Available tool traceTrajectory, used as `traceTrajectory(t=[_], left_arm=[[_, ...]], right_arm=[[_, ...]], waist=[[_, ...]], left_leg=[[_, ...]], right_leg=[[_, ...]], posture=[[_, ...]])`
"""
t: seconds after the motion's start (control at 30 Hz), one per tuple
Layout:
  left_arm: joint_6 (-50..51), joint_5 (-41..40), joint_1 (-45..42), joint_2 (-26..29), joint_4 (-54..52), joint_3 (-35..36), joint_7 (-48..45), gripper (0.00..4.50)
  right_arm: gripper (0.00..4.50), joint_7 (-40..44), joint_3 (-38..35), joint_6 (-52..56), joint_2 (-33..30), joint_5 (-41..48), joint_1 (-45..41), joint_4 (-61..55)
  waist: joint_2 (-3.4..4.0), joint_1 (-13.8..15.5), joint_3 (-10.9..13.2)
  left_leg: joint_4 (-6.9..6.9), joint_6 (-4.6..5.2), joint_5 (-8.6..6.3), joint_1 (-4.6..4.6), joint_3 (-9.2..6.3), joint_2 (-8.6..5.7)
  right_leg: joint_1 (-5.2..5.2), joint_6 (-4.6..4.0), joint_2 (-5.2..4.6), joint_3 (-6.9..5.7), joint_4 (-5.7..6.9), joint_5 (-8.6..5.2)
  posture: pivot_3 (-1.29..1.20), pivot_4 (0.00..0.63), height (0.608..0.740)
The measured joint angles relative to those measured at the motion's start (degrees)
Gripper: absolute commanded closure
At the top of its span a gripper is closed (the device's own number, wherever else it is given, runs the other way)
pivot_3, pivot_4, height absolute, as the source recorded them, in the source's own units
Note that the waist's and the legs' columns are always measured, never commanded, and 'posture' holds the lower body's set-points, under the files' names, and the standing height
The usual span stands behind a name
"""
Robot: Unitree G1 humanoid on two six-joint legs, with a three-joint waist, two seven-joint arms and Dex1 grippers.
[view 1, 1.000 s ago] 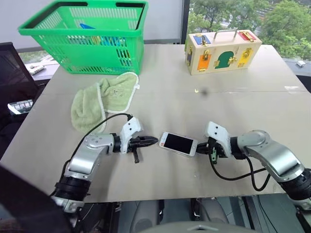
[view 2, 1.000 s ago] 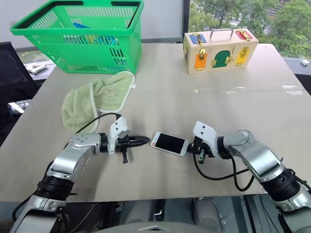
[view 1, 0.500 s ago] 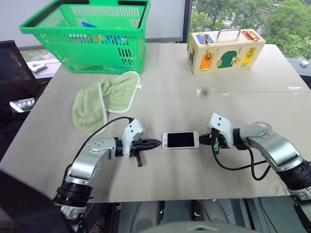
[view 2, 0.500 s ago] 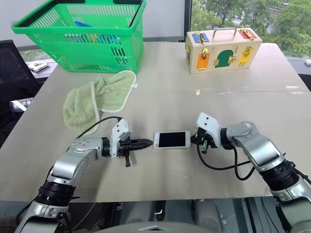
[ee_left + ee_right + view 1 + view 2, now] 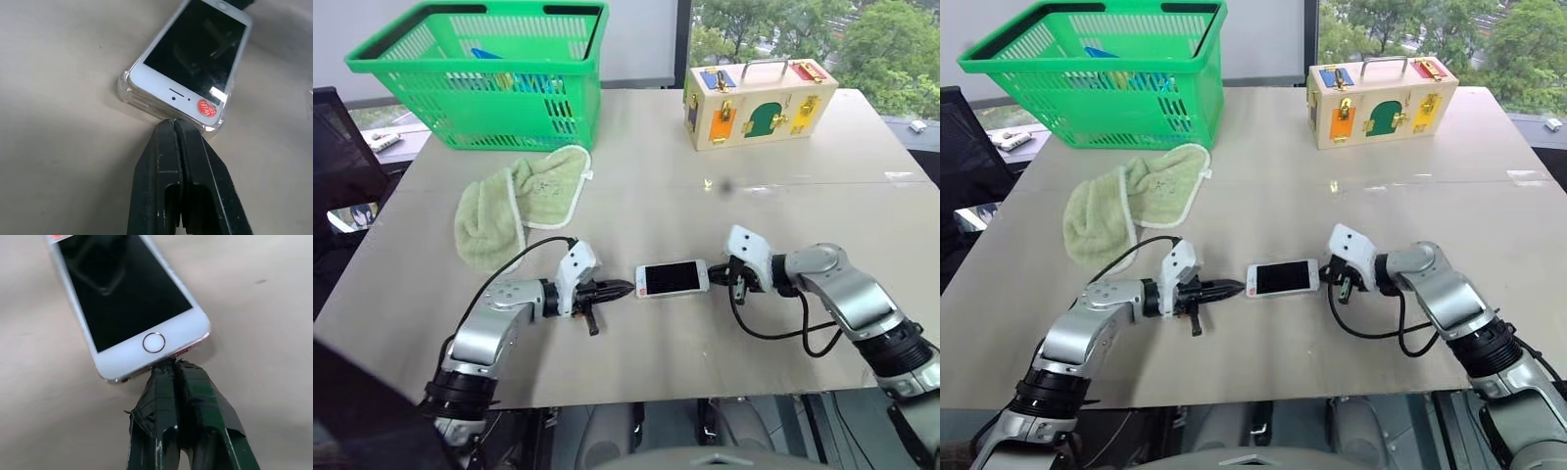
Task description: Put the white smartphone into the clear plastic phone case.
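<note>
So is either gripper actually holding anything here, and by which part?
Nothing is held. Both grippers, left and right, are shut, each pressing its tip against one short end of the white smartphone.

Smartphone flat on table — between left pincer and right pincer.

Colours on your table
White flat smartphone, black screen, red round sticker; green mesh basket; pale green towel.

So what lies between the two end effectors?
The white smartphone, its speaker end seated in the clear plastic phone case, lies between the left end effector and right end effector, per both eye views.
</note>
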Motion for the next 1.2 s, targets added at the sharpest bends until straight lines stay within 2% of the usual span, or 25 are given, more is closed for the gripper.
traceTrajectory(t=[0.1, 0.3, 0.57, 0.87, 1.03, 1.2], left_arm=[[2.8, -0.3, -2.1, -2.1, 0.0, -1.6, 0.8, 4.48], [5.8, -0.6, -5.8, -5.8, 0.0, -4.1, 2.1, 4.48], [5.9, -0.6, -10.3, -7.8, 0.1, -4.0, 2.9, 4.48], [4.4, -0.6, -9.3, -6.2, 1.0, -4.5, 2.3, 4.48], [2.8, -0.5, -7.4, -3.2, 1.7, -3.9, 2.0, 4.48], [3.0, -1.4, -7.1, -1.9, 1.7, -3.7, 1.2, 4.48]], right_arm=[[4.50, 0.6, -1.2, -2.2, -1.5, -1.1, -1.8, 2.5], [4.50, 4.0, -1.9, -6.4, -3.7, -3.2, -5.1, 9.1], [4.50, 5.7, -2.0, -10.5, -5.5, -6.0, -3.9, 11.6], [4.50, 3.8, -2.4, -14.7, -5.5, -8.6, -1.9, 10.5], [4.50, 1.7, -2.5, -16.0, -7.6, -10.1, -0.2, 8.5], [4.50, -0.2, -6.1, -11.1, -7.8, -9.3, 1.6, 7.1]], waist=[[-0.02, 0.9, 0.0], [-0.08, 0.9, 0.1], [-0.09, 0.8, 0.2], [-0.10, 0.8, 0.1], [-0.10, 1.0, 0.2], [-0.10, 1.0, 0.2]], left_leg=[[0.03, 0.10, 0.06, -0.09, 0.02, -0.04], [0.00, 0.11, 0.06, -0.16, 0.03, -0.22], [0.00, 0.11, 0.06, -0.07, 0.03, -0.20], [0.04, 0.10, 0.07, -0.02, 0.02, -0.19], [0.04, 0.10, 0.07, -0.04, 0.01, -0.17], [0.15, 0.11, 0.07, -0.10, 0.02, -0.14]], right_leg=[[0.00, -0.16, 0.00, 0.02, -0.02, 0.09], [0.00, -0.12, 0.10, 0.03, -0.02, 0.07], [0.04, -0.02, 0.15, 0.07, 0.01, 0.01], [0.08, -0.02, 0.15, 0.07, 0.04, 0.01], [0.08, -0.07, 0.10, 0.07, 0.03, 0.03], [0.08, -0.06, 0.04, 0.09, 0.03, 0.03]], posture=[[0.00, 0.150, 0.740], [0.00, 0.150, 0.740], [0.00, 0.150, 0.740], [0.00, 0.150, 0.740], [0.00, 0.150, 0.740], [0.00, 0.150, 0.740]])
